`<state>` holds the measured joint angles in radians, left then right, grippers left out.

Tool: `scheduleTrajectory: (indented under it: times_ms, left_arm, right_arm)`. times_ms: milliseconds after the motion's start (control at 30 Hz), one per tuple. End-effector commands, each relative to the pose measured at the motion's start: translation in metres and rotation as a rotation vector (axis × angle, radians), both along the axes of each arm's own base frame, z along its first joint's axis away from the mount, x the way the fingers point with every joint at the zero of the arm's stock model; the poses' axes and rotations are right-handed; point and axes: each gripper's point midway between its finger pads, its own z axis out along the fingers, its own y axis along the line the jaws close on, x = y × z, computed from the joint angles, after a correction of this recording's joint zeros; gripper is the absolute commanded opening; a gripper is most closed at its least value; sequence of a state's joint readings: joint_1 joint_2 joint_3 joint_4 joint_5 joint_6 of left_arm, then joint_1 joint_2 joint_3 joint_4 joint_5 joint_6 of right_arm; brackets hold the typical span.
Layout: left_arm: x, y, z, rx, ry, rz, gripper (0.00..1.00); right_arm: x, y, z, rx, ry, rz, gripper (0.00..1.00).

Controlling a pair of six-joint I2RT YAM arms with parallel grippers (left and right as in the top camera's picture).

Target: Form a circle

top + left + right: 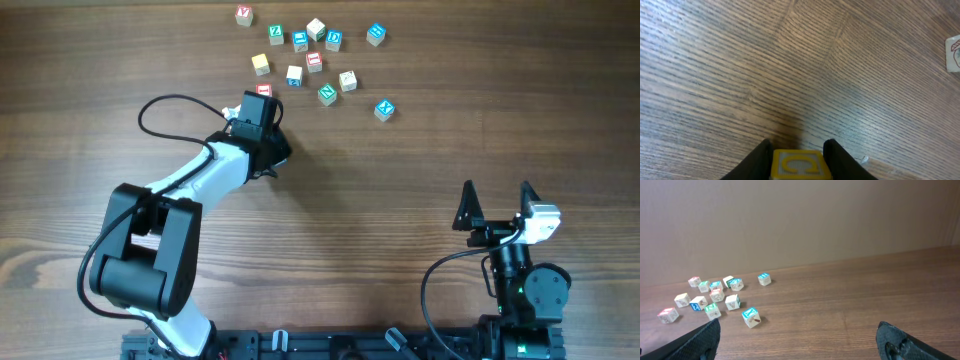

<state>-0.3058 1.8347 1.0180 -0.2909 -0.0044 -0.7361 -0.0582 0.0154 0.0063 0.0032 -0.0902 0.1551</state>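
1. The wooden bench [480, 90] is lying under everything, its grain running side to side in the overhead view.
2. My left arm [190, 185] is reaching from the near left edge toward the far middle of the bench.
3. My right arm [520, 280] is sitting folded at the near right, well apart from the cubes.
4. My right hand [497, 205] is hanging wide open and gripping nothing. Its two dark fingers [700, 340] are framing the bare wood.
5. My left hand [262, 97] is closing on a single cube, one finger pressing against each side.
6. The circle [314, 62] is lying at the far side of the bench, just beyond my left hand. It is showing as a bunched group of letter cubes, not a clean ring.
7. The held cube [801, 165] is showing me a yellow "C" face.
8. A blue-faced cube [384, 109] is sitting alone, off to the right of the group.
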Motion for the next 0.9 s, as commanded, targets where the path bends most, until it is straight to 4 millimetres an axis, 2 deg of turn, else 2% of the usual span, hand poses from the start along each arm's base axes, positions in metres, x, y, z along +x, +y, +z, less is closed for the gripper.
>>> scheduleTrajectory:
  times_ms: [0, 100, 133, 200, 333, 433, 500, 533, 600, 700, 800, 867]
  left_arm:
    - [-0.008, -0.006, -0.01, -0.01, 0.032, -0.008, 0.44]
    - [-0.009, -0.009, -0.01, -0.01, 0.032, -0.017, 0.42]
    - [-0.01, -0.01, -0.01, -0.01, 0.032, -0.02, 0.32]
    - [-0.011, -0.013, -0.01, -0.009, 0.033, -0.027, 0.3]
    - [-0.012, -0.016, -0.01, -0.009, 0.033, -0.035, 0.39]
    - [-0.012, -0.016, -0.01, -0.009, 0.032, -0.035, 0.52]
    - [-0.009, -0.015, -0.006, -0.004, 0.029, -0.044, 0.66]
    - [-0.007, -0.013, -0.002, 0.004, 0.029, -0.049, 0.67]
    - [-0.001, -0.008, 0.011, 0.012, 0.031, -0.042, 0.73]
    - [0.02, 0.011, 0.054, 0.049, 0.033, -0.062, 0.78]
    - [0.041, 0.042, 0.098, 0.108, 0.008, -0.041, 0.82]
    - [0.054, 0.07, 0.121, 0.137, -0.022, 0.027, 0.89]
  right_arm:
    - [-0.001, 0.002, 0.002, -0.01, -0.01, 0.011, 1.0]
    - [-0.001, 0.001, 0.002, -0.01, -0.01, 0.011, 1.0]
    - [-0.001, 0.001, 0.002, -0.01, -0.01, 0.011, 1.0]
    - [-0.001, 0.001, 0.002, -0.01, -0.01, 0.011, 1.0]
    - [-0.001, 0.002, 0.002, -0.01, -0.01, 0.011, 1.0]
    - [-0.001, 0.001, 0.002, -0.01, -0.01, 0.011, 1.0]
    - [-0.001, 0.001, 0.002, -0.01, -0.01, 0.011, 1.0]
    - [-0.001, 0.001, 0.002, -0.01, -0.01, 0.011, 1.0]
    - [-0.001, 0.001, 0.002, -0.01, -0.01, 0.011, 1.0]
    - [-0.001, 0.001, 0.002, -0.01, -0.01, 0.011, 1.0]
    - [-0.001, 0.001, 0.002, -0.01, -0.01, 0.011, 1.0]
    - [-0.001, 0.002, 0.002, -0.01, -0.01, 0.011, 1.0]
